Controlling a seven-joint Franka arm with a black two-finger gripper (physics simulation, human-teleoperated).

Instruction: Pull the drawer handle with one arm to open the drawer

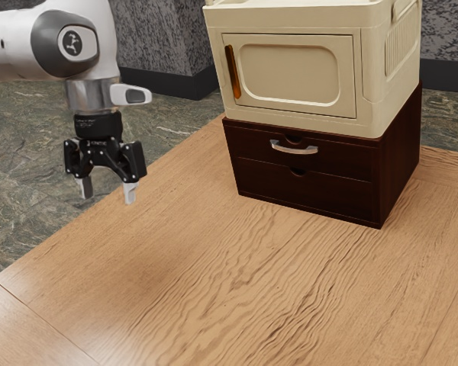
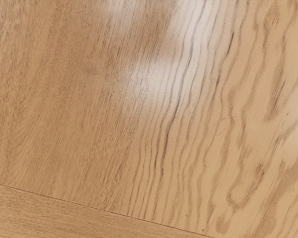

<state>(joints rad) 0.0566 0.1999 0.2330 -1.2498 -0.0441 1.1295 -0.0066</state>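
One cream cabinet (image 1: 294, 72) sits on the dark drawer box (image 1: 313, 187). Gripper (image 1: 108, 191) spread apart above the table (image 1: 214, 305), well away from the handle (image 1: 294, 150).

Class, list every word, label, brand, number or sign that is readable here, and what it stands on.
Round emblem, no legible letters: on the arm.
Pale marks, too small to read: on the black tool.
No readable words or numbers.

- Drawer (image 1: 252, 145): dark brown, wide, upper of two; closed, its front upright.
- Drawer handle (image 1: 294, 149): silvery, bowed bar, mounted lengthwise near the front's middle.
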